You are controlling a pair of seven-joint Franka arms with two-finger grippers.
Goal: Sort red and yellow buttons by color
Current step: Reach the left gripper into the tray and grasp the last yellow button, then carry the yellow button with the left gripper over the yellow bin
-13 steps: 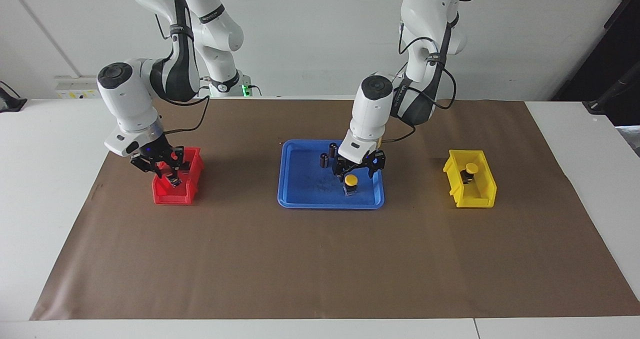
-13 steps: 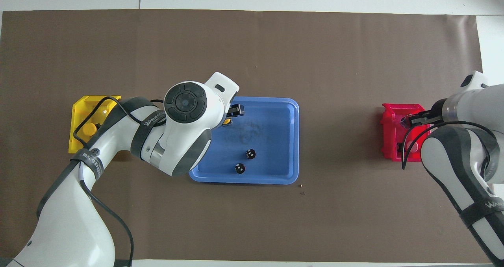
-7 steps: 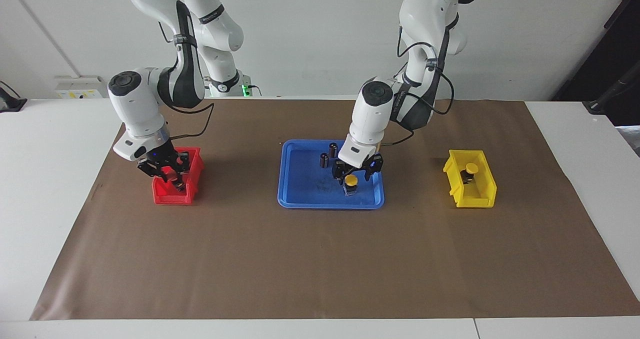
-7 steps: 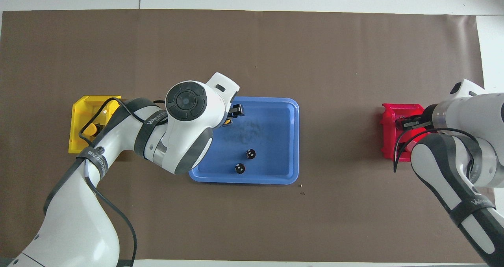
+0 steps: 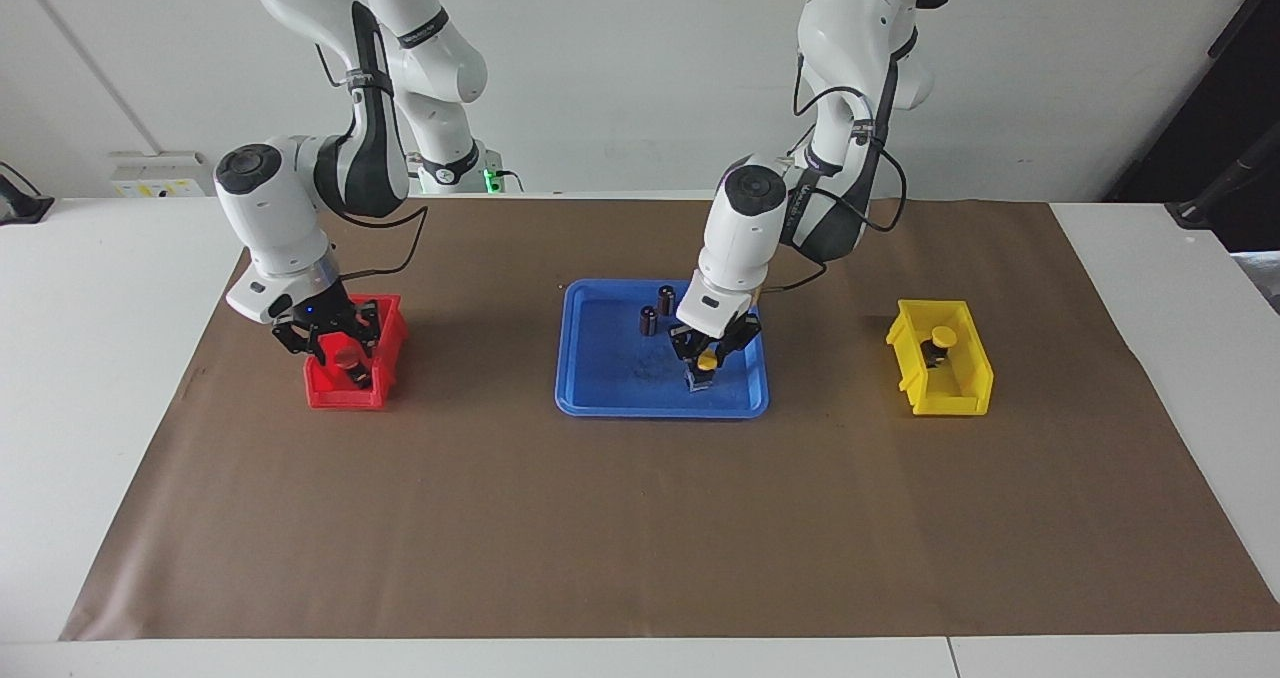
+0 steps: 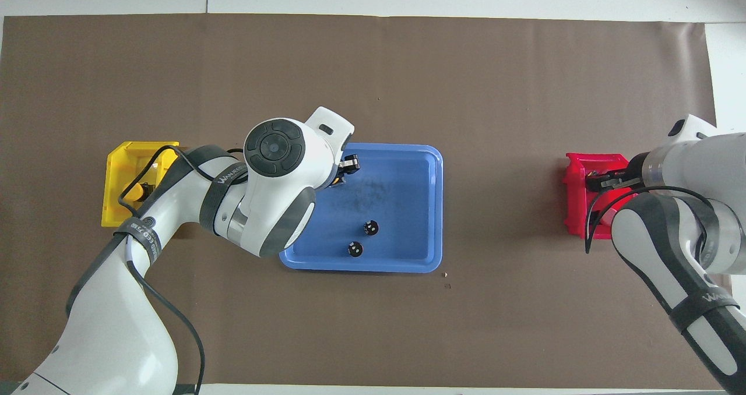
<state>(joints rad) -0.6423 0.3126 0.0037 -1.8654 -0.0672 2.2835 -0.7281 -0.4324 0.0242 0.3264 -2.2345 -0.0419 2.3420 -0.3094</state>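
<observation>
My left gripper [image 5: 712, 350] is low in the blue tray [image 5: 600, 398], shut on a yellow button [image 5: 707, 362] that stands on the tray floor. In the overhead view the arm's wrist hides most of this gripper [image 6: 342, 172]. Another yellow button [image 5: 942, 338] sits in the yellow bin [image 5: 945, 400]. My right gripper [image 5: 335, 338] is down in the red bin [image 5: 340, 394], right over a red button [image 5: 347, 355]. I see a second red button beside the gripper in that bin.
Two dark capless cylinders [image 5: 650, 320] [image 5: 666, 298] stand in the tray, nearer to the robots than the held button. The red bin [image 6: 577, 214] is toward the right arm's end and the yellow bin [image 6: 116, 156] toward the left arm's end.
My left gripper has come down around the yellow button and its fingers have closed from wide open. My right gripper has shifted slightly in the red bin, and a red cap now shows under it.
</observation>
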